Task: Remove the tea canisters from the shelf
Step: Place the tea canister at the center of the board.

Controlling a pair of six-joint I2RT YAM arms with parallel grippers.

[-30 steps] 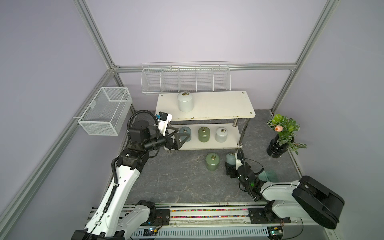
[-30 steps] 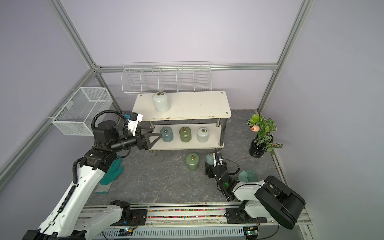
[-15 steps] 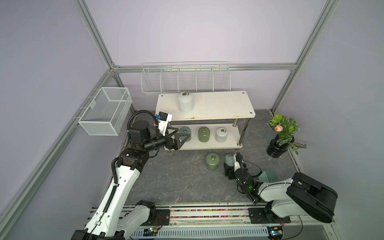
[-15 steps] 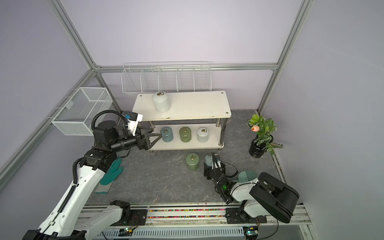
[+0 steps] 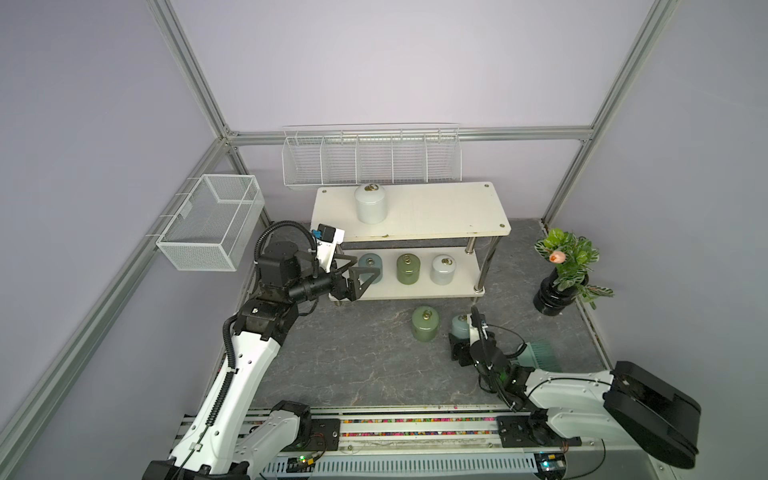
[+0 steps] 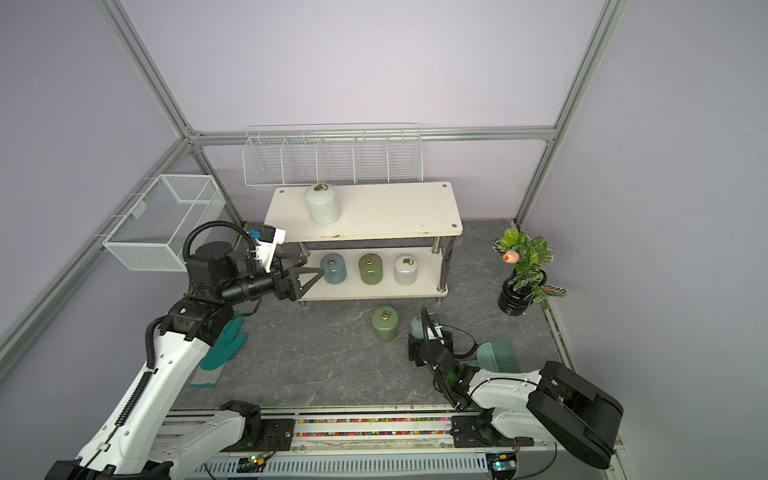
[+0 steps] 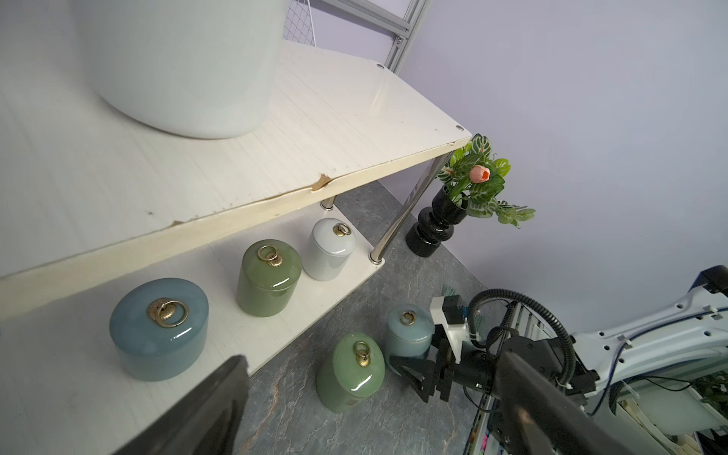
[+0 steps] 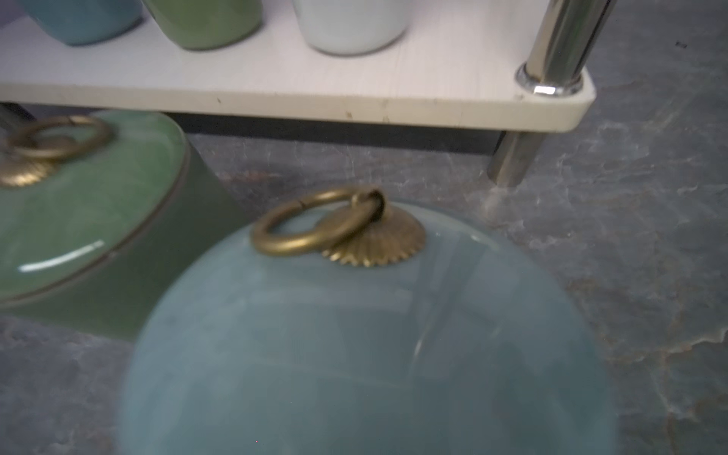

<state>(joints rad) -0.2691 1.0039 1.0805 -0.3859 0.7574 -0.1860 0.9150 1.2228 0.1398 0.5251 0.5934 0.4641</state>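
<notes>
We've got a glossy black vase (image 5: 555, 297) holding a leafy green plant with a pink bud, well right of the right gripper (image 5: 459, 347). A pale green hand brush (image 6: 498, 353) lies in front of it. A teal rubber glove (image 6: 224, 349) lies on the floor under the left arm. A long white wire divider basket (image 5: 372, 160) and a white mesh box basket (image 5: 210, 226) hang above it.

No text, label, brand, number or sign can be read in any of the views. The tea canisters (image 7: 269, 283), the shelf (image 7: 118, 189) and the desk (image 7: 291, 425) carry no lettering that can be made out.
</notes>
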